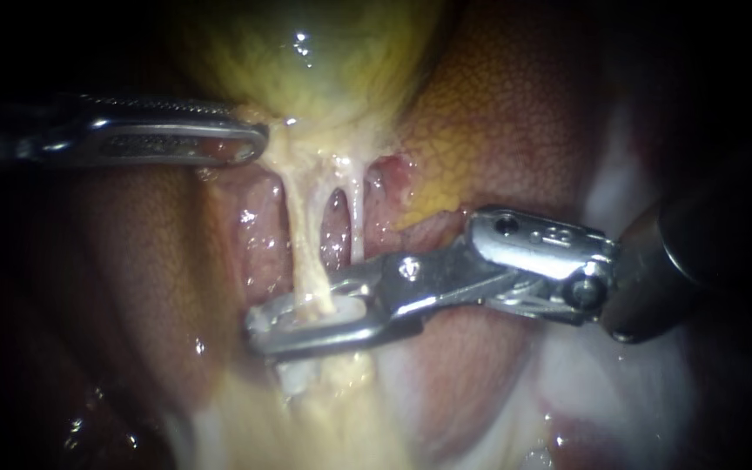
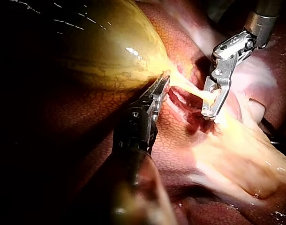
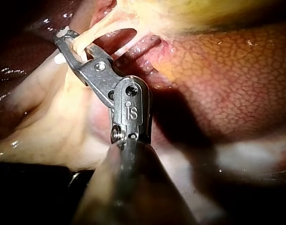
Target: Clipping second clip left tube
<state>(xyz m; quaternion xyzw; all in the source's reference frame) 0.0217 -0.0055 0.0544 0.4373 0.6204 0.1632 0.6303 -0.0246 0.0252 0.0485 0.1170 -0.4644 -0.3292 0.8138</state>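
— Starting wide: the liver (image 1: 515, 113) lies under everything, with the gallbladder (image 1: 315, 61) at its upper middle. What holds what?

— My left instrument (image 1: 254, 144) is clenched on the gallbladder's lower edge and holds it taut. My right instrument (image 1: 256, 333) grips a white clip (image 1: 350, 307). Its jaws straddle the left tube (image 1: 300, 235), which runs down from the gallbladder, clear of the right tube (image 1: 357, 222).

— How will that tube handle?

— Soft, wet, thin and stretched, I judge, so slippery and easily torn. Take it squarely across, just above the lower clip (image 1: 296, 374), with no sideways tug.
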